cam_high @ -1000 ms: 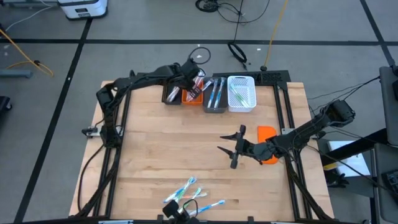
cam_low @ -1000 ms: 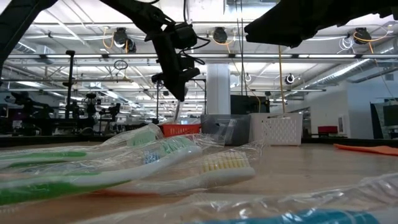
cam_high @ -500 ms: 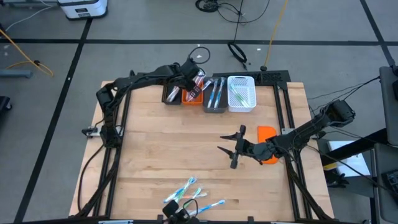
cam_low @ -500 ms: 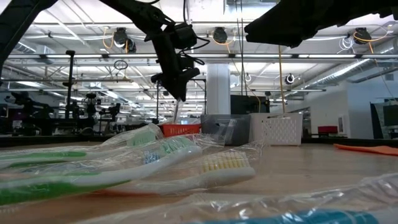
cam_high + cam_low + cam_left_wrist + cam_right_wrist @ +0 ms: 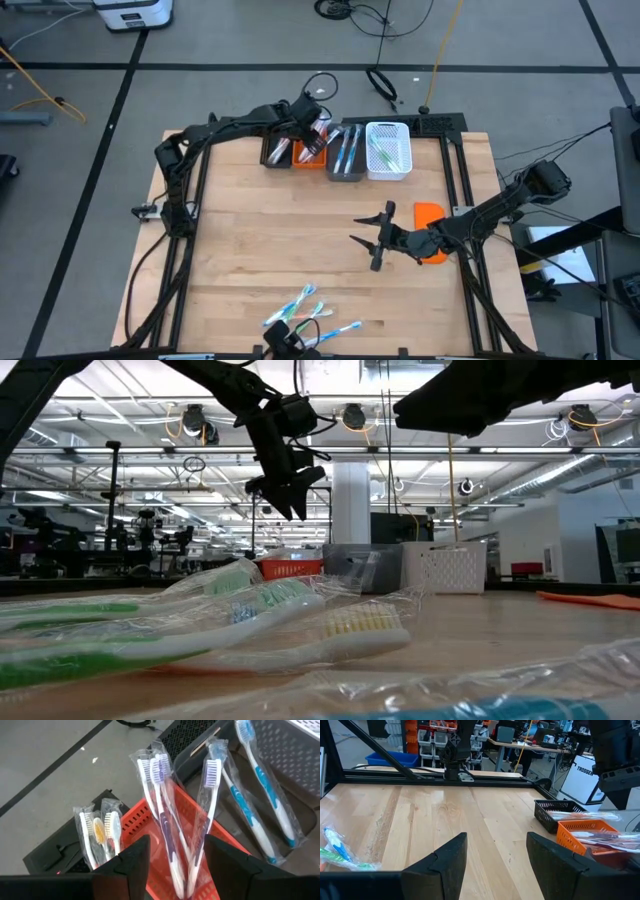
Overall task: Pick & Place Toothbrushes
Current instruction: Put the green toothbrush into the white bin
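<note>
Orange mesh bin [image 5: 150, 827] at the table's far edge holds wrapped purple-handled toothbrushes [image 5: 167, 820] leaning on its rim; the left gripper [image 5: 312, 128] hovers right above it, jaws parted and empty. A black bin [image 5: 275, 150], grey bin [image 5: 347, 153] and white bin [image 5: 388, 150] beside it hold more. Loose toothbrushes [image 5: 305, 310] lie near the front edge. The right gripper [image 5: 368, 240] waits mid-table by an orange block [image 5: 430, 214], jaws open, holding nothing

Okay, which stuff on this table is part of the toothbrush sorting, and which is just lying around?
Part of the job:
loose toothbrushes near the table's front edge
black bin
orange bin, left gripper open over it
grey bin
white bin

Just lying about:
flat orange block by the right gripper
cables on the floor
</note>
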### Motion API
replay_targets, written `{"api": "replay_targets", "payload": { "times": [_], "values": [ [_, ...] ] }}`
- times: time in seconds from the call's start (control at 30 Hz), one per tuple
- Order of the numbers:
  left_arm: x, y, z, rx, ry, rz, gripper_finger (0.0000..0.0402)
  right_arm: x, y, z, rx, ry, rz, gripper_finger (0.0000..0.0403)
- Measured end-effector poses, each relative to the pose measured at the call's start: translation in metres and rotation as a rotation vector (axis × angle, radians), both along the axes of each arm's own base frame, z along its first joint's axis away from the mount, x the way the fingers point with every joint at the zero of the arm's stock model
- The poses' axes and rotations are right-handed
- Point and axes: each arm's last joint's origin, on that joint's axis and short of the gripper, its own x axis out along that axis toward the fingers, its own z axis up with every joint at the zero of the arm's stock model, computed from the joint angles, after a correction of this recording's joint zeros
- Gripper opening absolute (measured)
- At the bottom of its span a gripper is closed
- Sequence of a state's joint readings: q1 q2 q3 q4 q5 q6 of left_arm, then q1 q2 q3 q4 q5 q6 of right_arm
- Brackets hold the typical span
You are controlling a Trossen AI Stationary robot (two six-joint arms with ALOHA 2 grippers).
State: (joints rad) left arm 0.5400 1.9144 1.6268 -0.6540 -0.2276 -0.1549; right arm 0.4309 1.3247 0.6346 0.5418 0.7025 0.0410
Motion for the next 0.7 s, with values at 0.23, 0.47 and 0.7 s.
{"api": "replay_targets", "payload": {
  "times": [0.23,0.47,0.7],
  "values": [
    [-0.001,-0.007,0.001,-0.046,0.012,-0.059,0.0189,0.0,0.0,0.0,-0.001,0.001,0.0,0.0196],
    [-0.002,-0.047,0.008,-0.292,0.019,-0.25,0.0189,0.0,0.0,0.0,-0.002,0.005,0.0,0.0196],
    [0.004,-0.114,0.003,-0.407,0.192,-0.346,0.0189,0.0,0.0,-0.001,-0.006,0.012,-0.002,0.0196]
  ]
}}
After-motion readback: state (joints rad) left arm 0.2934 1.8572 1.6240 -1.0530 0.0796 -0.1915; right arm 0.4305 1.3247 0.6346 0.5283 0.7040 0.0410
